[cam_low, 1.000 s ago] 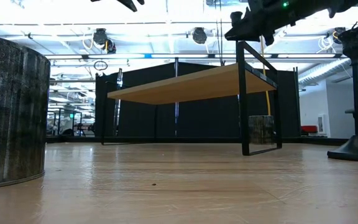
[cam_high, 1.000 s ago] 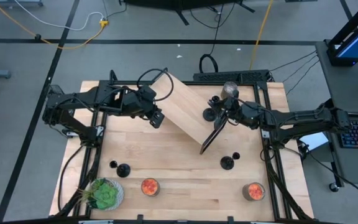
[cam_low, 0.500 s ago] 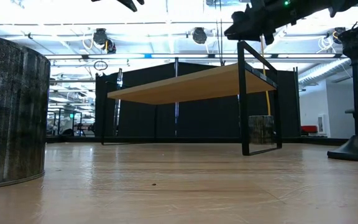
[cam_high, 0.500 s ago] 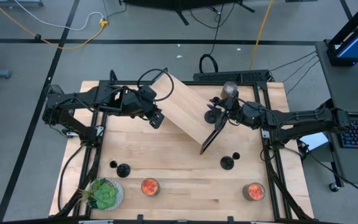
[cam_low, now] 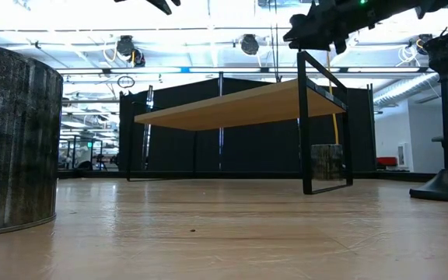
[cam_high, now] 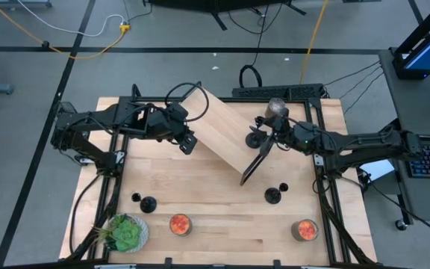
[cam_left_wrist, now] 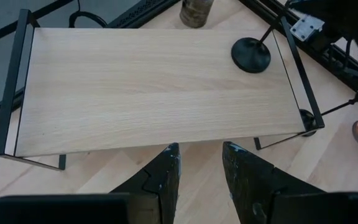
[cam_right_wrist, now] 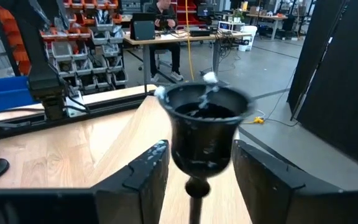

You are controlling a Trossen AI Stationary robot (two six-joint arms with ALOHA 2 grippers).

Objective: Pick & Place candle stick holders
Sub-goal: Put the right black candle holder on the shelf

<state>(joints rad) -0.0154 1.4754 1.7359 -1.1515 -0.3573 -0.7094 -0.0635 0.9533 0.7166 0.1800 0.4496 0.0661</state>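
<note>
A black candle stick holder (cam_high: 254,139) stands upright over the right end of the wooden shelf (cam_high: 219,134). My right gripper (cam_high: 267,133) is part open around its cup (cam_right_wrist: 204,134). Its round base (cam_left_wrist: 251,55) shows at the shelf top in the left wrist view. Two more black holders stand on their bases on the table, one near left (cam_high: 148,203) and one near right (cam_high: 273,196). My left gripper (cam_high: 189,142) is open and empty (cam_left_wrist: 201,171), above the table at the shelf's left side. My right gripper has the holder's cup (cam_right_wrist: 204,134) between its two fingers (cam_right_wrist: 143,171), one on each side. The fingers come in level from the table's right. The holder is upright, with its stem and base below the fingers. I cannot tell whether the base rests on the shelf.
A grey cylindrical jar (cam_high: 276,108) stands at the far edge behind the shelf. Two jars with orange-red tops (cam_high: 179,224) (cam_high: 304,229) and a potted plant (cam_high: 125,233) stand along the near edge. Bare tabletop lies between the shelf and these.
My right gripper has opened part way around the holder, which stays upright over the shelf's right end.
</note>
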